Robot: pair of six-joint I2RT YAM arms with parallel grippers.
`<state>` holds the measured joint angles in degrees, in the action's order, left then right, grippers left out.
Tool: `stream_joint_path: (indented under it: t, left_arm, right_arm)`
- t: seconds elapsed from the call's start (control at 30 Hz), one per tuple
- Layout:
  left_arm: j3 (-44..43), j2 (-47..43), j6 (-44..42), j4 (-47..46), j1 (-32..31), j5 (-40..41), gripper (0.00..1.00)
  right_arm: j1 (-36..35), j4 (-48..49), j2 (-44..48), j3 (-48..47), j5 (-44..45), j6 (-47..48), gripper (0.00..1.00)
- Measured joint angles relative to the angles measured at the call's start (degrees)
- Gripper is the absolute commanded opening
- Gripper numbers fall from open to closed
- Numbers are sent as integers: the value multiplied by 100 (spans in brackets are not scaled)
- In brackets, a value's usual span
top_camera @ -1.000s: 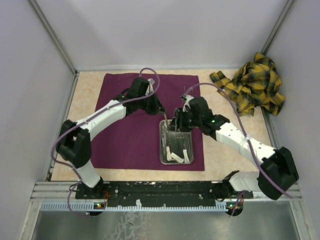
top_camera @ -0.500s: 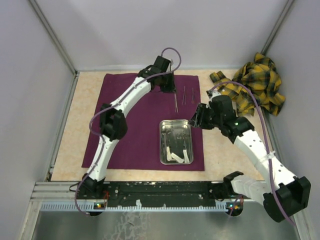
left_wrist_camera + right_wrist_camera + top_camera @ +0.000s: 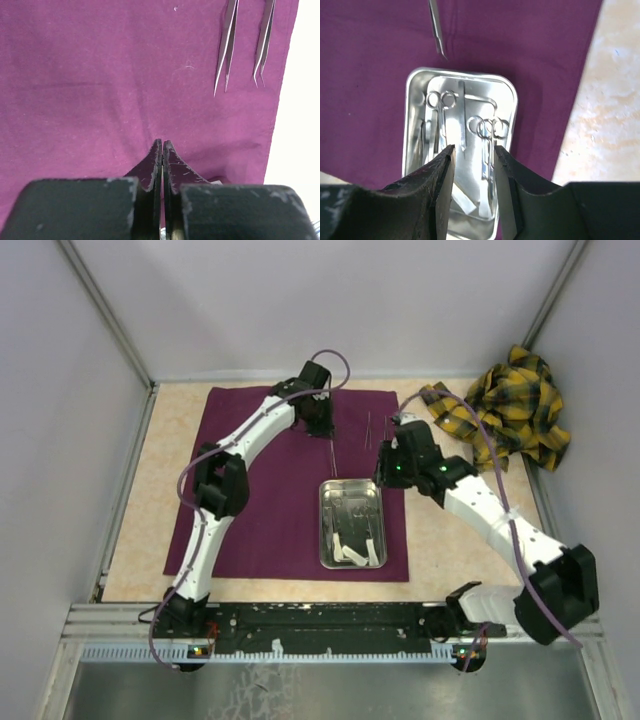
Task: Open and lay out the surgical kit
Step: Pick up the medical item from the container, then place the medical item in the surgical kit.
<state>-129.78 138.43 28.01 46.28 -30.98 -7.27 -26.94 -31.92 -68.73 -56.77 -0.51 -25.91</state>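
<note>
No legible text, label, brand, number or sign anywhere. Purple cloth wrap (image 3: 265,500): plain. Steel tray (image 3: 412,100): bare metal, no stamp that can be made out. Yellow plaid cloth (image 3: 512,410): pattern only, no tag showing.

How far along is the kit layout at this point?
Done: the cloth lies flat, with two forceps set out on its far right part. In hand: the left gripper looks shut on a thin tool over the cloth; the right gripper hangs open and empty above the tray. Left: ring-handled tools and white pieces are still in the tray.
</note>
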Motion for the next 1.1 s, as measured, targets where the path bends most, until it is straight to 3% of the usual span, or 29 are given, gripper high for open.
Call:
stream_joint_path:
  t: [0.23, 0.53, 1.1]
  left_arm:
    - [105, -192, 94, 0, 122, 13, 0]
    - [931, -1215, 557, -9, 223, -251, 0]
    - [1366, -1716, 962, 529, 341, -527, 0]
  right_arm:
    - [-850, 623, -1104, -616, 881, 127, 38]
    - [-1921, 1307, -2046, -1172, 2253, 396, 41]
    - [-2573, 1440, -3222, -2105, 3576, 973, 42]
